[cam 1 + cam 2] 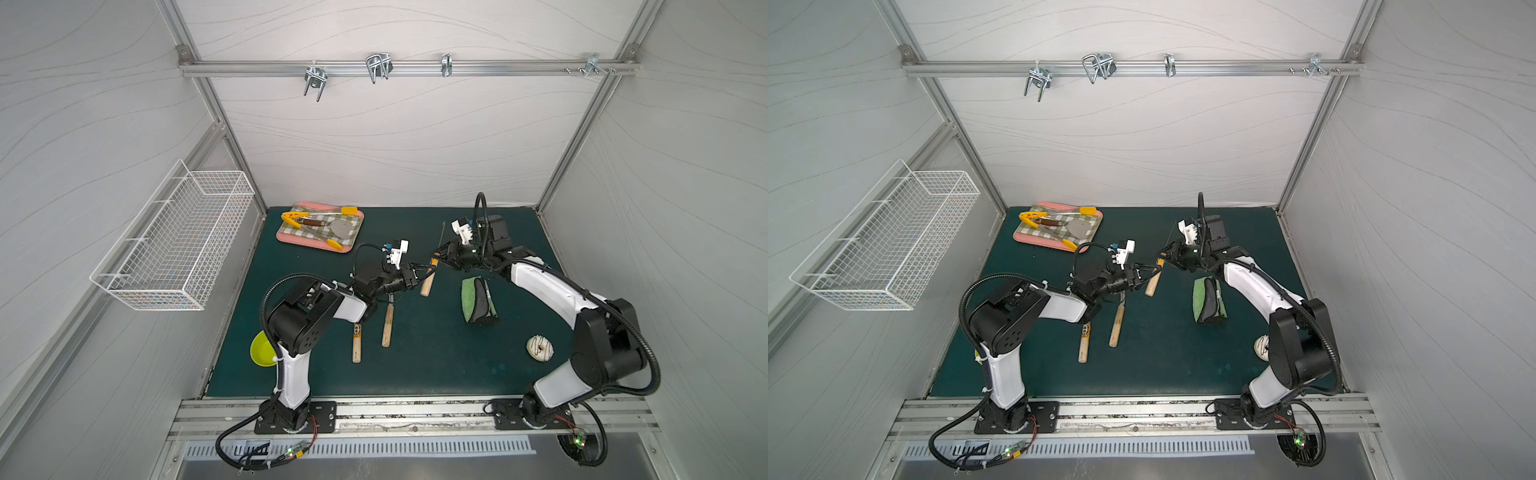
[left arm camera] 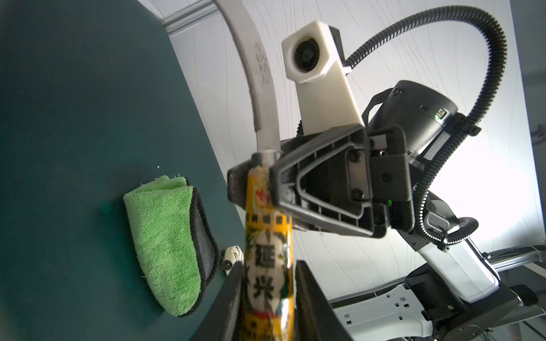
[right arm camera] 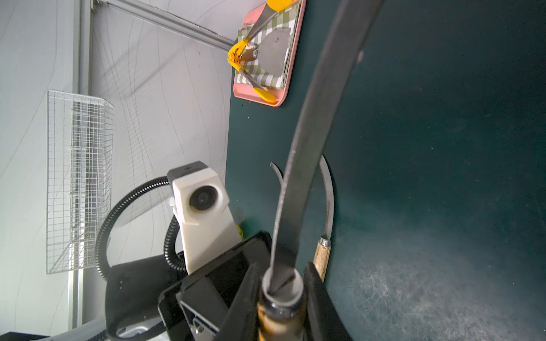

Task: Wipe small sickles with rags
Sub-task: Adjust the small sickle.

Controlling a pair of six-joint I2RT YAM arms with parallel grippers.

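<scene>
One small sickle (image 1: pixel 428 283) hangs in the air over the middle of the mat, its blade (image 2: pixel 260 88) pointing up. My right gripper (image 3: pixel 280 289) is shut on its handle just below the metal ferrule. My left gripper (image 2: pixel 269 295) stands round the labelled handle (image 2: pixel 267 265) lower down, jaws slightly open, with a thin gap at one side. In both top views the two grippers (image 1: pixel 430 272) (image 1: pixel 1163 255) are close together at the handle. Two more sickles (image 1: pixel 387 322) (image 1: pixel 356 345) lie on the mat by the left arm. The green rag (image 1: pixel 473 301) (image 2: pixel 165 242) lies folded under the right arm.
A pink tray (image 1: pixel 286 239) with tongs and a spatula stands at the back left. A white wire basket (image 1: pixel 178 245) hangs on the left wall. A yellow-green bowl (image 1: pixel 259 351) sits behind the left arm. A doughnut (image 1: pixel 540 348) lies near the right arm. Hooks (image 1: pixel 378 66) hang on the back rail.
</scene>
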